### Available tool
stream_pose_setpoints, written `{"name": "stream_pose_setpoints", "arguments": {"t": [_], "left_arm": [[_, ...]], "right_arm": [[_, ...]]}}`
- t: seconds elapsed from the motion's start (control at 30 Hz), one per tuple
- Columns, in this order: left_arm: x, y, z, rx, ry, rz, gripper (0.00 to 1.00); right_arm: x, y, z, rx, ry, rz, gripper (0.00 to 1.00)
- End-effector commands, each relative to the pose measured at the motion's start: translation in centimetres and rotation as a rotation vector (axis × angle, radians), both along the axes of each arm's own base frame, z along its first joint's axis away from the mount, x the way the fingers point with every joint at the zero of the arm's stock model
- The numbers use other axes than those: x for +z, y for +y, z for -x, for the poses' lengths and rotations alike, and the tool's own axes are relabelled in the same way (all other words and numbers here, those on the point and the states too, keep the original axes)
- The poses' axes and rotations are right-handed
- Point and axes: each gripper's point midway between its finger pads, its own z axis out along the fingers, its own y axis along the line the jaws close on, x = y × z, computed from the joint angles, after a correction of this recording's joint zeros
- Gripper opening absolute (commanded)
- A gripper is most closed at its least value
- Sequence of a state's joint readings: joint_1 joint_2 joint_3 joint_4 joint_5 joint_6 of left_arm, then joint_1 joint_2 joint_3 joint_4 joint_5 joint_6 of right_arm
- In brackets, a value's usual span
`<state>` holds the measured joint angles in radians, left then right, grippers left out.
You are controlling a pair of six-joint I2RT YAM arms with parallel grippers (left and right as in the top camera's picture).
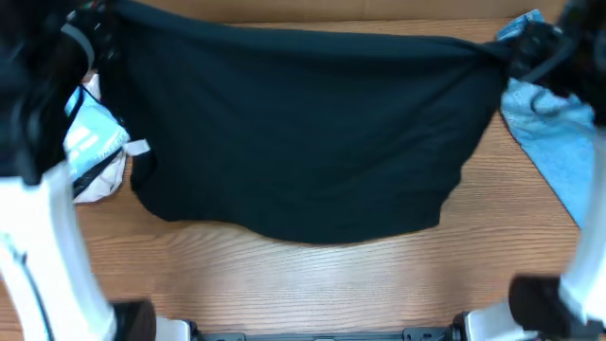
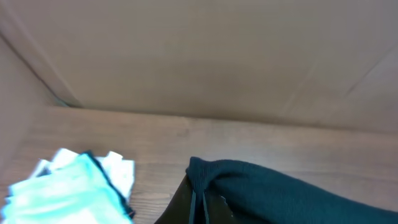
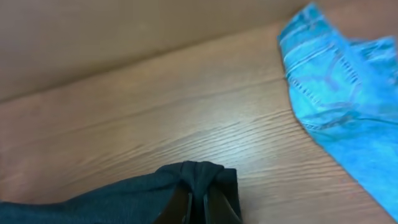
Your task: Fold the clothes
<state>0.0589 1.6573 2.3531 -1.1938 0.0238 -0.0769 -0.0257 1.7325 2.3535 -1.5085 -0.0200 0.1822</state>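
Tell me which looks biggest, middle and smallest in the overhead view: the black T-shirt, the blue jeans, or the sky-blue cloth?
1. Black T-shirt, by far the biggest.
2. Blue jeans, partly cut off at the edge.
3. Sky-blue cloth, bunched up and partly hidden, so second and third are less sure.

From where I stand, the left arm (image 1: 55, 237) and the right arm (image 1: 582, 284) look like twins, each a smooth white tubular link between chunky black joint housings, with a black block near the base and slim dark jaws.
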Motion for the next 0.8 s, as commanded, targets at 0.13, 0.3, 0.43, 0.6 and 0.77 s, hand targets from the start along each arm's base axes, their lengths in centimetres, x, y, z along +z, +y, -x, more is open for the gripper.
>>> {"name": "stream_pose_setpoints", "arguments": {"t": [0.13, 0.3, 0.43, 0.6, 0.77], "left_arm": [[-6.3, 0.3, -12.3, -0.015, -0.012, 0.023, 0.04], [-1.8, 1.0, -14.9, 0.02, -0.229, 0.131, 0.04], [3.7, 0.9, -13.3, -0.006, -0.36, 0.089, 0.04], [5.8, 0.4, -10.8, -0.038, -0.357, 0.052, 0.04], [-1.3, -0.8, -9.0, -0.065, -0.06, 0.068, 0.04]], "right_arm": [[-4.7, -0.8, -10.7, -0.004, -0.061, 0.027, 0.04], [0.7, -0.9, -13.3, -0.057, -0.292, -0.025, 0.06], [4.5, -1.6, -12.2, -0.086, -0.378, 0.004, 0.06], [4.5, -2.3, -10.2, -0.089, -0.322, 0.032, 0.06], [-1.6, -2.9, -6.6, -0.092, -0.029, 0.086, 0.08]]}}
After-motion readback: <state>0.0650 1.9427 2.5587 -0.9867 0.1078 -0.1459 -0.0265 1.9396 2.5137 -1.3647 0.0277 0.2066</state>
